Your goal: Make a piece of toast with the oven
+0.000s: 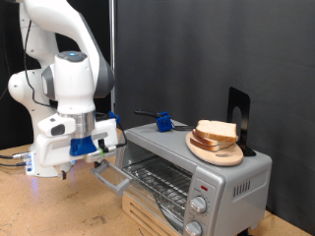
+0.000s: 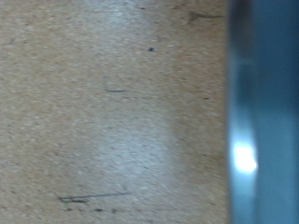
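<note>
The silver toaster oven (image 1: 212, 177) stands at the exterior view's right on a wooden base. Its glass door (image 1: 123, 179) hangs open, and the wire rack (image 1: 157, 177) shows inside with nothing on it. Two pale bread slices (image 1: 218, 132) with tan crust lie stacked on a round wooden plate (image 1: 215, 151) on top of the oven. My gripper (image 1: 102, 147) is at the open door's outer edge, by the bar handle (image 1: 106, 169), with no bread in it. The wrist view shows only wooden tabletop (image 2: 103, 112) and a blurred silver-blue edge (image 2: 262, 112); no fingers show there.
A blue clamp-like object (image 1: 164, 122) and a black stand (image 1: 239, 116) sit on the oven's top near the plate. Two knobs (image 1: 200, 205) and a red light (image 1: 202, 185) are on the oven's front. A wooden table (image 1: 49, 211) lies below the arm.
</note>
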`<state>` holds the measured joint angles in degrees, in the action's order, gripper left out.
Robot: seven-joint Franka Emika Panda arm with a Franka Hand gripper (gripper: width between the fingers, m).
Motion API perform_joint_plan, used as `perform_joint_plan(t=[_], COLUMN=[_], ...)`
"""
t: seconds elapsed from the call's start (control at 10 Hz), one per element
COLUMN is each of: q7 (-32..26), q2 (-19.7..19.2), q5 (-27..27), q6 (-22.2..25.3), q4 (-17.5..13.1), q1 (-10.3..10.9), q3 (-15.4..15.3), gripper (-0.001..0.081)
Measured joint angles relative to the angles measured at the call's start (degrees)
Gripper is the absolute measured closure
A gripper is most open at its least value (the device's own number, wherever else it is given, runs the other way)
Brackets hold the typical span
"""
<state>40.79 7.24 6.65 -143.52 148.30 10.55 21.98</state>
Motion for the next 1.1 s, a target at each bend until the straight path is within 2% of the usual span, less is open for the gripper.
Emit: perform_joint_plan(t=[0.3,0.5,0.7,0.8,1.1], q7=[-0.25,-5.30,-5.96,-5.02,3.40], q2=[-2.99,-4.18,-5.41,-6.49,-12.28], q5=[3.97,3.49,4.39,5.81,10.38], q6=[-2.39,-5.99,-8.94,-10.54,-16.48], q4=[-0.86,-0.36,0.08,0.20,-0.22], q1=[-1.44,-1.75,-2.13,-2.42,-2.76], q3=[0.37,1.16,1.63,1.79,2.84], gripper=[0.0124,0.0124,0.0124,0.0124,0.0124])
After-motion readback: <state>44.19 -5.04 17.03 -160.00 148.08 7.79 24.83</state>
